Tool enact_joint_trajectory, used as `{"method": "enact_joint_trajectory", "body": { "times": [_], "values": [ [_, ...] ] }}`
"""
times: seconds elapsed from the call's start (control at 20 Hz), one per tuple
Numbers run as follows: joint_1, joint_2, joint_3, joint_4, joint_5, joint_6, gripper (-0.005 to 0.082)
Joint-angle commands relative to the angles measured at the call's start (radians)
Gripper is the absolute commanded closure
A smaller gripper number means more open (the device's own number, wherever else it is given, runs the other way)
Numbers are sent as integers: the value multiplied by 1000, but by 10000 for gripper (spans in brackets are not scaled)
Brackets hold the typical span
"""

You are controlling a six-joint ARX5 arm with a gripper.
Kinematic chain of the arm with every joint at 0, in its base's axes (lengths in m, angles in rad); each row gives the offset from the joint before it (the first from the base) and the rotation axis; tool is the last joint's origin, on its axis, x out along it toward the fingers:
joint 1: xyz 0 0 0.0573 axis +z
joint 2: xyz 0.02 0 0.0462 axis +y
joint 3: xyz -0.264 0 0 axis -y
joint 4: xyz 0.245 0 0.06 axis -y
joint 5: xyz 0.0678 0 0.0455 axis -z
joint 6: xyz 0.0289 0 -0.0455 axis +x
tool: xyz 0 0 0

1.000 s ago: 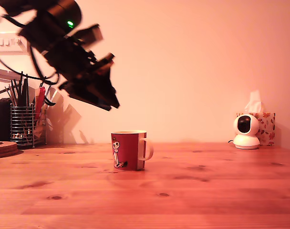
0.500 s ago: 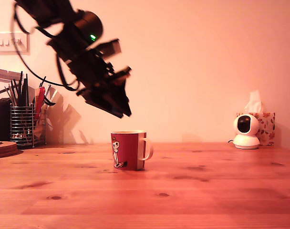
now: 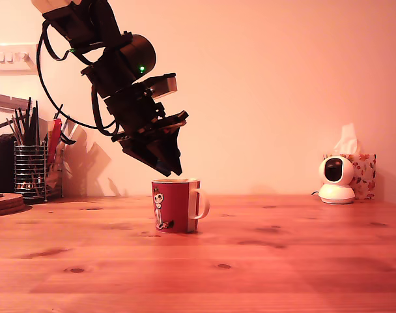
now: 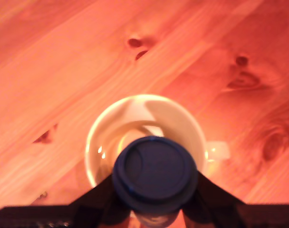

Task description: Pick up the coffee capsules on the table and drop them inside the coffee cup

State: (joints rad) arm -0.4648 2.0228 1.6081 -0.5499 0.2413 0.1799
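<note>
The exterior view is taken from low, near tabletop height, facing level across the table (image 3: 263,261) toward the back wall (image 3: 269,78), at moderate range. The wrist view is taken from the arm, directed steeply down at close range. The coffee cup (image 3: 176,205) (image 4: 144,128) and the surrounding planks are covered by both views.

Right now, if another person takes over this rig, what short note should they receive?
Tool: shut on a dark blue capsule, just above the mouth of the red mug.
Mug: upright on the wooden table, handle toward the exterior view's right. Wrist view shows no capsule inside, though the held one hides part of it.
Done: capsule picked up and brought over the mug.
Left: release it. No other capsule is visible.
</note>
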Motion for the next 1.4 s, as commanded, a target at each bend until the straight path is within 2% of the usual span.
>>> {"method": "enact_joint_trajectory", "body": {
  "times": [0.0, 0.15, 0.2, 0.3, 0.45, 0.9, 0.95, 1.05, 1.1, 1.25, 1.35],
  "values": [
    [-3, 20, 2, -1, 1, 5, 659],
    [-3, 20, 2, 1, 1, 16, 645],
    [-3, 20, 2, 0, 1, 24, 604],
    [-3, 20, 2, -1, 1, 24, 494],
    [-3, 20, 2, -9, 3, 37, 224],
    [-3, 19, 3, -18, 1, 38, 221],
    [-3, 19, 4, -20, 1, 38, 229],
    [-3, 19, 18, -42, 1, 38, 336],
    [-3, 19, 29, -56, 2, 38, 424],
    [-3, 16, 63, -105, 3, 38, 764],
    [0, 0, 64, -119, 3, 37, 789]
  ]
}}
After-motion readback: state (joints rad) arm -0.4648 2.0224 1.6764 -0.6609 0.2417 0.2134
